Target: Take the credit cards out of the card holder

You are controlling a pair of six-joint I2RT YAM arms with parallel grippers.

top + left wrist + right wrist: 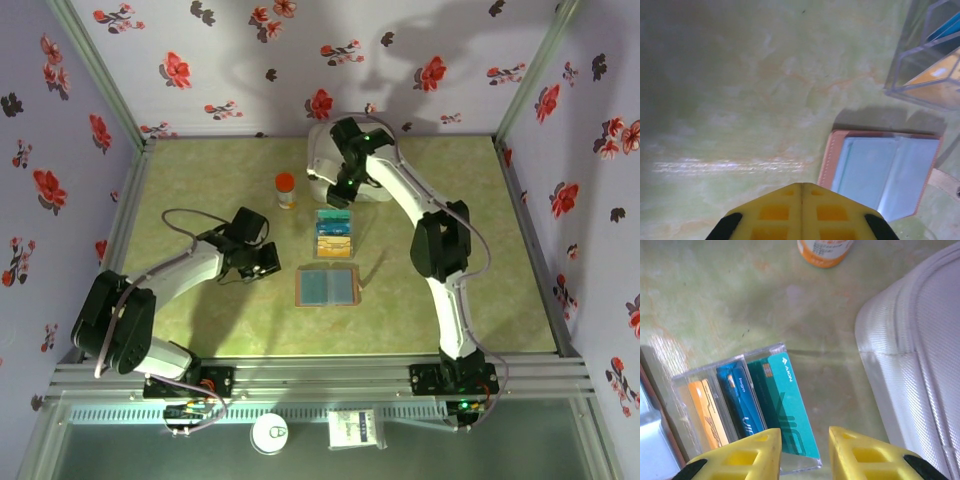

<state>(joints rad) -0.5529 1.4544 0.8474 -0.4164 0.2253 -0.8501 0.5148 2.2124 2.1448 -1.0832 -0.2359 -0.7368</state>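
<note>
The card holder point(326, 287) lies open on the green table, its two blue-grey panels point(890, 172) facing up inside a brown border. The credit cards point(334, 232) stand in a clear slotted box just beyond it: a teal card point(785, 400), a blue card point(742, 405) and an orange-yellow card point(707, 412). My right gripper point(805, 440) hovers open over the box's far end, with nothing between its fingers. My left gripper point(801, 189) is shut and empty, just left of the holder point(268, 262).
A large white rounded case point(920, 350) lies behind the clear box, close to my right fingers. An orange-capped bottle point(286, 189) stands at the back left of the box. Flowered walls close in the table on three sides.
</note>
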